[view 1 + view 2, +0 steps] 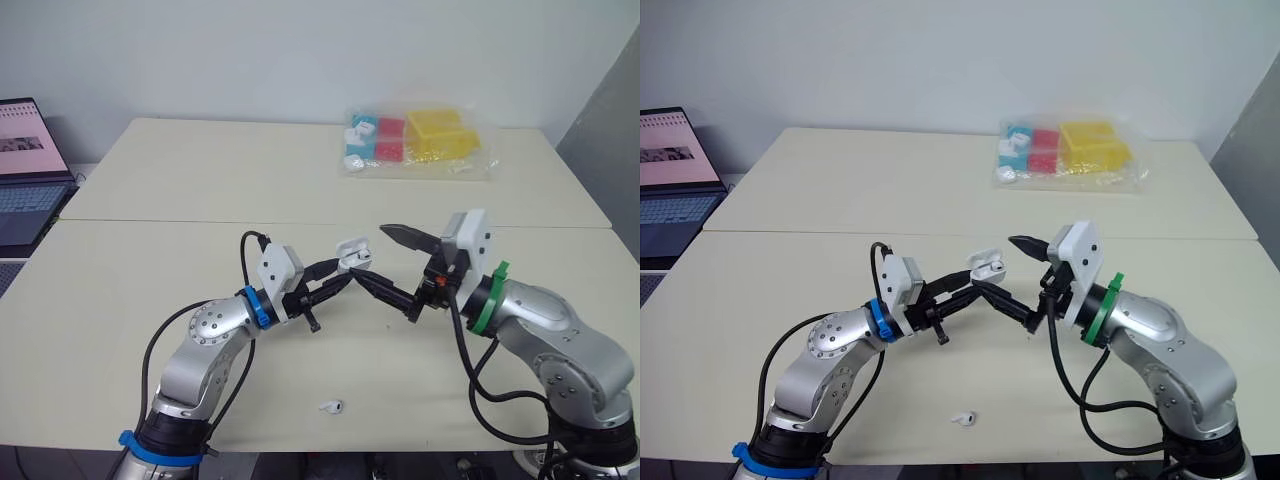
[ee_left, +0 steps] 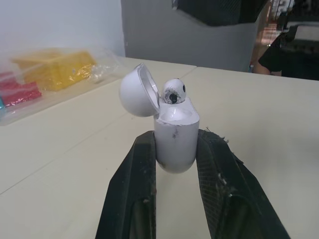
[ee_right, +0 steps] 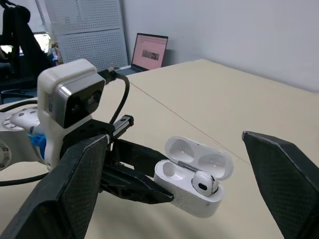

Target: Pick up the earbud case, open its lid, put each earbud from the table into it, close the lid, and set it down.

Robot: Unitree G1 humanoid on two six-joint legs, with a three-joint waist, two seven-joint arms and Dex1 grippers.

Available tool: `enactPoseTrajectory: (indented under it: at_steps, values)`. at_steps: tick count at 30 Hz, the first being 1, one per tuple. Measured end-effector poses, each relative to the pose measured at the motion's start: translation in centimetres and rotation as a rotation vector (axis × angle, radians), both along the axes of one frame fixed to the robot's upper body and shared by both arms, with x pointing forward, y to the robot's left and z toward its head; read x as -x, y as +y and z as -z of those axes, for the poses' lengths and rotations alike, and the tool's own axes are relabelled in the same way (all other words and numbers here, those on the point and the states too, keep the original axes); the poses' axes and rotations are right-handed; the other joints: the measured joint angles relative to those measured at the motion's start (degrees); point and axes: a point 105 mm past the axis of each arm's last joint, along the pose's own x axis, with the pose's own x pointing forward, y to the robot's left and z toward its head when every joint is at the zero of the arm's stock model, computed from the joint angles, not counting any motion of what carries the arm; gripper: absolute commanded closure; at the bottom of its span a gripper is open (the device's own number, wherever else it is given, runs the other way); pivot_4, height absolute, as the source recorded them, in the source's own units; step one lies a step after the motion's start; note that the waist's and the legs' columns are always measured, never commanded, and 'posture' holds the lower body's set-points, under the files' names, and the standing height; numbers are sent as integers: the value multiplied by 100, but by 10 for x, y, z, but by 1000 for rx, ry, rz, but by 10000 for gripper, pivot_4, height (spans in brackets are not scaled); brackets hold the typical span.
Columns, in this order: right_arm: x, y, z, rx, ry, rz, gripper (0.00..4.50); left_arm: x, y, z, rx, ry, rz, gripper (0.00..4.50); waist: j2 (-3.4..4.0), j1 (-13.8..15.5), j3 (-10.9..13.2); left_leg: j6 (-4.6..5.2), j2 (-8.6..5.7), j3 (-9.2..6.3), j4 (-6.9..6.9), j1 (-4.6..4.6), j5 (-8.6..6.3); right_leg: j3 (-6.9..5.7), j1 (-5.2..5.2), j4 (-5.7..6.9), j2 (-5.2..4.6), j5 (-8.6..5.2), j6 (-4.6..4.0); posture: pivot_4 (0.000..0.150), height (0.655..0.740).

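Both arms were bent at the elbow, forearms angled inward so the grippers met over the middle of the table. The left arm (image 1: pixel 215 335) reached forward and to the right, and the left gripper (image 1: pixel 342 272) had its two black fingers (image 2: pixel 142 174) pinched on the sides of the earbud case (image 1: pixel 350 250), holding it clear of the table. The right arm (image 1: pixel 545 325) reached leftward. The right gripper (image 1: pixel 372 255) was spread wide, its upper finger (image 1: pixel 405 237) raised and its lower one (image 1: pixel 385 290) stretched out close under the left gripper's tips.

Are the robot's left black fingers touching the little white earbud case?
Touching. In the left wrist view, both fingers of the left gripper press against the sides of the open white earbud case.
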Motion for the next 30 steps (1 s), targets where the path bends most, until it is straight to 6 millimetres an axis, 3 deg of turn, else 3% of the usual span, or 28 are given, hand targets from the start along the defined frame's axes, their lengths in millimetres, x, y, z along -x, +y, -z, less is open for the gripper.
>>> enactPoseTrajectory:
  at_steps: [10, 15, 19, 21, 25, 30]
  values:
    - [19, -13, -11, 206, -44, -166, 0, 11, 2, 0, -20, -10, 7, 37291, 1, 5, 2, 0, -2, -1, 0, -1, 0, -1, 1, -3, 0, 0, 0, 1500, 7400]
    - [50, -19, 2, 426, 39, -395, 0, 13, 3, -1, -28, -15, 7, 37291, 5, 10, 5, 1, -1, 0, -1, -2, -1, -2, 1, -8, -1, 0, 0, 1500, 7400]
    - [73, -23, 25, 548, 132, -518, 0, 12, 4, -1, -30, -15, 4, 37291, 3, 17, 6, 1, -1, -2, 0, -3, -1, -4, 1, -10, -1, 0, 1, 1500, 7400]
    - [76, -25, 44, 628, 141, -523, 0, 12, 6, -2, -34, -16, 0, 37291, 2, 16, 5, 1, -1, 0, 2, -1, -1, -3, 2, -10, -3, 0, 1, 1500, 7400]
    - [68, -14, 86, 700, 133, -499, 0, 13, 6, -2, -33, -11, 6, 37291, 2, -4, 5, 0, -1, 5, 4, 4, 0, 1, 1, -4, -2, 2, 5, 1500, 7400]
    - [54, 10, 105, 669, 117, -464, 0, 13, 5, -2, -33, -9, 11, 37291, 1, 3, 5, -1, 0, 1, 4, 3, 0, -1, 1, -2, 0, 2, 5, 1500, 7400]
